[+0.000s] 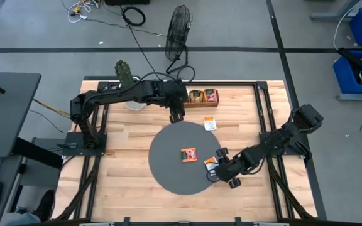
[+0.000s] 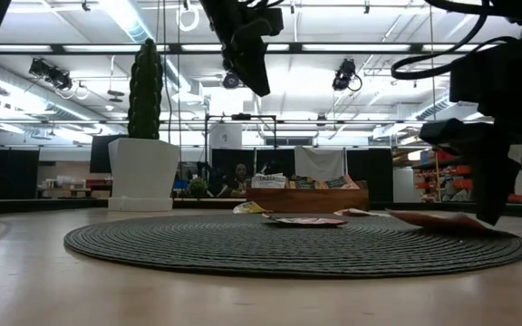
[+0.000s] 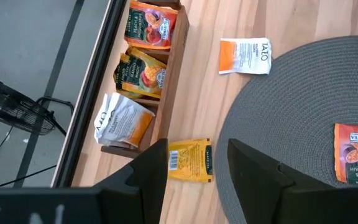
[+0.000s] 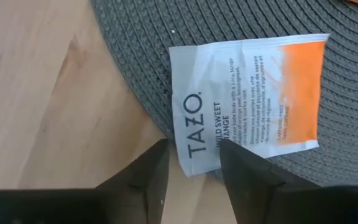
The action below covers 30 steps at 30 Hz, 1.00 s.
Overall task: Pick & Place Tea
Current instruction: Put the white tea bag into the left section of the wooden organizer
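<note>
Two sachets are seen lying flat on the round grey mat [image 1: 168, 166]: an orange peach sachet [image 1: 188, 154] near its middle and a white-and-orange Tazo sachet [image 4: 250, 93] at its right edge, partly overhanging the wooden counter [image 1: 118, 157]. The right gripper [image 1: 220, 168] is held low at that edge, its fingers [image 4: 148, 177] parted and set just before the sachet's edge, nothing being grasped. A second white Tazo sachet [image 3: 245, 56] is seen on the counter beside the mat, and a yellow sachet [image 3: 189, 160] is seen close to the wooden tray [image 3: 166, 81], where several more sachets are stored. The left gripper [image 3: 194, 171] is raised above the yellow sachet, its fingers spread and empty.
</note>
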Tool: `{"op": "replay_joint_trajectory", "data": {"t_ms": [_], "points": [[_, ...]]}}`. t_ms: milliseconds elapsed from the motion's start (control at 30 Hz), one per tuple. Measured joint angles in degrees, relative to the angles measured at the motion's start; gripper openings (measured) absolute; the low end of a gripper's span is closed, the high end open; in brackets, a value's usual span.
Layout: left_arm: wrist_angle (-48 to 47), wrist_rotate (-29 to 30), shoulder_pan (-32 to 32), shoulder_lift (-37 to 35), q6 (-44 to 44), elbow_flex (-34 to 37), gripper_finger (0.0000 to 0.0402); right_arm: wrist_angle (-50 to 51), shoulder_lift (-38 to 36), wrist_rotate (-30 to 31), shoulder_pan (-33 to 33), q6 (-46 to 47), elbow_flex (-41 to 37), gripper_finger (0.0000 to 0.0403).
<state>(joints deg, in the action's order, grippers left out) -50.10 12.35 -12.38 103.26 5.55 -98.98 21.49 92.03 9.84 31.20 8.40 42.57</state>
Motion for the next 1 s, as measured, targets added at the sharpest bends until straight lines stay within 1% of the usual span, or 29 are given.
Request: {"op": "replay_joint_trajectory", "data": {"t_ms": [67,167,333,367,567,733,900,1000], "points": [[-0.1,0.0,0.0,0.0,-0.1,0.0,0.0172,-0.4,0.2,-0.3,0.0,-0.3,0.0,0.0141],[-0.1,0.0,0.0,0.0,-0.6,0.0,0.0172,-0.7,0.2,-0.4,0.0,-0.2,0.0,0.0110],[-0.1,0.0,0.0,0.0,-0.8,0.0,0.0172,-2.0,0.4,0.2,-0.1,-0.1,0.0,0.0020],[-0.1,0.0,0.0,0.0,-0.8,0.0,0.0172,-2.0,0.4,0.3,-0.1,-0.1,0.0,0.0011],[-0.1,0.0,0.0,0.0,-1.7,0.0,0.0172,-0.9,-0.1,0.1,-0.1,1.4,0.3,0.0003],[0.1,0.0,0.0,0.0,-2.3,0.0,0.0172,3.5,-2.3,0.0,-0.1,1.4,4.7,0.0002],[0.4,0.0,0.0,0.0,-2.4,0.0,0.0172,11.4,-7.0,4.2,-0.5,2.7,10.5,0.0001],[0.9,0.1,0.0,0.0,-2.4,0.0,0.0171,17.4,-10.7,8.8,-1.6,8.0,12.9,0.0001]]}}
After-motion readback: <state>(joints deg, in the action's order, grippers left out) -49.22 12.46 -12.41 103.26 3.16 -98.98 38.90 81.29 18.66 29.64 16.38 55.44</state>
